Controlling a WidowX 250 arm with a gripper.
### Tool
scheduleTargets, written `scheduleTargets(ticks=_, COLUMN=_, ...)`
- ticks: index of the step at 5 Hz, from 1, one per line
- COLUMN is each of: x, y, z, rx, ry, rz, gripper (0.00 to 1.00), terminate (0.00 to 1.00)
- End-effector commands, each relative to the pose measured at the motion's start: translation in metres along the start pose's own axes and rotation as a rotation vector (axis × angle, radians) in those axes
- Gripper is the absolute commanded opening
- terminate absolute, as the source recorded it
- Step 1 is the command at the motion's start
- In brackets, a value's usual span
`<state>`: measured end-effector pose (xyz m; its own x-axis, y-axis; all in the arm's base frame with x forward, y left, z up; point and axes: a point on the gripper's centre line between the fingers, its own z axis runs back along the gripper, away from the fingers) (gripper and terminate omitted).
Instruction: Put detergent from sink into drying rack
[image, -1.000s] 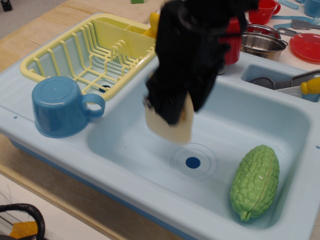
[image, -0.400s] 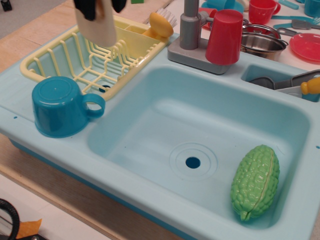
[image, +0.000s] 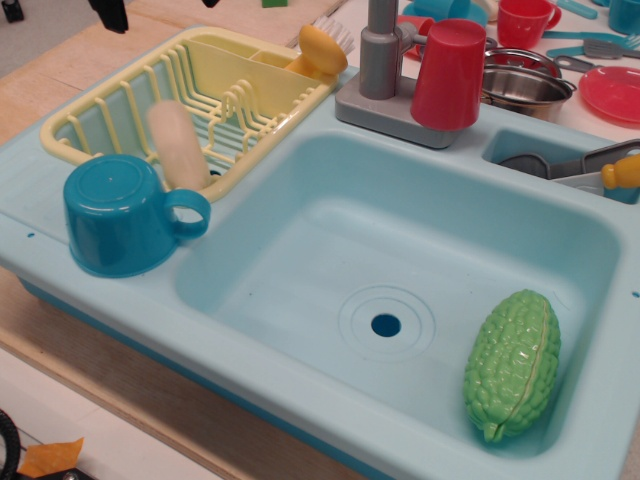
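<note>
The cream-beige detergent (image: 180, 143) is motion-blurred and lies inside the pale yellow drying rack (image: 110, 95), near its front edge just behind the teal cup. My gripper (image: 158, 6) is at the top edge of the view above the rack. Only the tips of its black fingers (image: 108, 13) show, spread wide apart with nothing between them. The light blue sink (image: 300, 250) with its dark drain hole (image: 385, 325) holds no detergent.
A teal cup (image: 125, 215) stands upside down on the sink's front left rim. A bumpy green gourd (image: 512, 363) lies in the basin at the right. A grey faucet base (image: 385, 95), a red cup (image: 448, 75), pots and plates stand behind.
The gripper carried the detergent from over the basin up and left over the rack, then let it go. The detergent dropped into the rack and the gripper rose out of the top of the view.
</note>
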<state>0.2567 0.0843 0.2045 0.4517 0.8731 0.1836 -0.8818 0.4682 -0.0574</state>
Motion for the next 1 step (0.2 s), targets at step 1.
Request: scheduleTargets(ticks=1, x=0.0054, y=-0.0006, z=0.0095, rx=-0.024, ry=-0.029, rz=0.008, gripper=1.00, terminate=1.00)
